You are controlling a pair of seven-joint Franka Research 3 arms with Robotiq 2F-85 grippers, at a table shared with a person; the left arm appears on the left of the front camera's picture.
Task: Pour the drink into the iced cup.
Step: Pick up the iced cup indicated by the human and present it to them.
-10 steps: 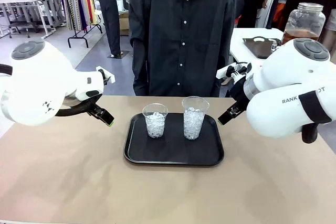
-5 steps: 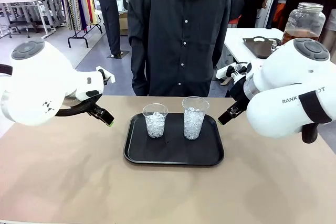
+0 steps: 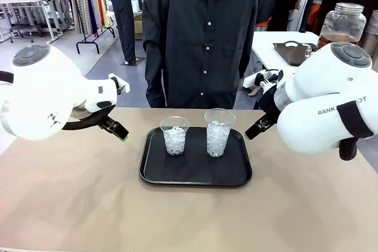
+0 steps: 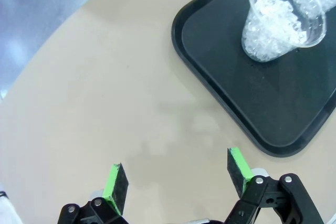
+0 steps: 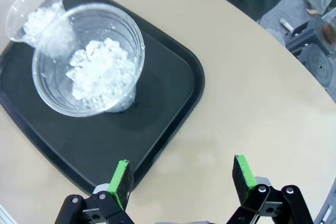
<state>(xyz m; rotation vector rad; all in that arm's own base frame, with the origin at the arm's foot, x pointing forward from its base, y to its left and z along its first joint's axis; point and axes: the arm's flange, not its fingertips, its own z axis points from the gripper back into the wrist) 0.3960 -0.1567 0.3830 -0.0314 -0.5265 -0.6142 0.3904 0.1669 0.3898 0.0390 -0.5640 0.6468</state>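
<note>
From my station, the nearest thing is the tan table, bare along its near side. Mid-table, a black tray lies flat.

My left gripper hangs over bare tabletop just left of the tray. Its green pads stand wide apart with nothing between them, so it is released. My right gripper hangs at the tray's far right corner. In its wrist view one pad sits over the tray's edge and the other over the table. It too is spread wide and grasps nothing.

On the far half of the tray two clear cups stand upright and near each other. The shorter iced cup is on the left and the taller iced cup is on the right. Both are filled with ice.

Beyond the table's far edge a person in a dark button shirt stands facing me.

Farther off to the right is a white side table. The drink is there, an amber-brown liquid in a large clear jar with a silver lid. My right arm partly hides it, well apart from both cups and both grippers.
</note>
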